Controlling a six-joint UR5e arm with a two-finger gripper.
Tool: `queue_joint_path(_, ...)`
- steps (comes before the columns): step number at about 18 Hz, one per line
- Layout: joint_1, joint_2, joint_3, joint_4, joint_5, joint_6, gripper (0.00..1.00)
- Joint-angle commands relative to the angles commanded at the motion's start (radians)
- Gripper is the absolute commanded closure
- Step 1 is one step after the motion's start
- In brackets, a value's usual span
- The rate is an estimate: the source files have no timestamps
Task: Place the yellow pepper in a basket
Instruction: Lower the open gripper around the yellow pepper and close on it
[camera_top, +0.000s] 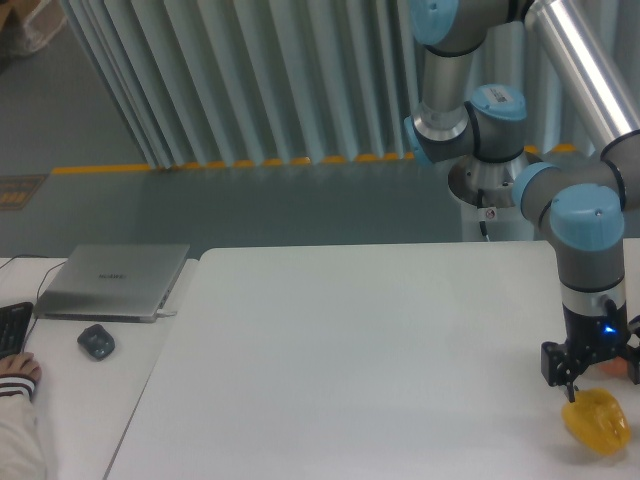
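One yellow pepper (597, 421) sits near the table's (350, 360) front right corner, with the gripper (600, 372) spread open directly above it. Its skin looks glossy and probably slippery, its body light and lumpy. A grip across the broad middle, not the stem, seems safest.

The arm reaches down at the near right of the scene, wrist vertical, blue light lit — the gripper (598, 378) points straight down, its dark fingers (556, 366) spread apart.
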Motion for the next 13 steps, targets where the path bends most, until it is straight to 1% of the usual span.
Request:
queue_joint_path(2, -0.005, -0.014, 0.003, 0.002, 0.014, -0.016, 0.00)
queue_joint_path(4, -0.020, -0.029, 0.003, 0.026, 0.029, -0.034, 0.00)
queue_joint_path(10, -0.020, -0.040, 0.005, 0.031, 0.031, -0.054, 0.00)
queue_joint_path(13, -0.020, -0.046, 0.005, 0.043, 0.032, -0.062, 0.00)
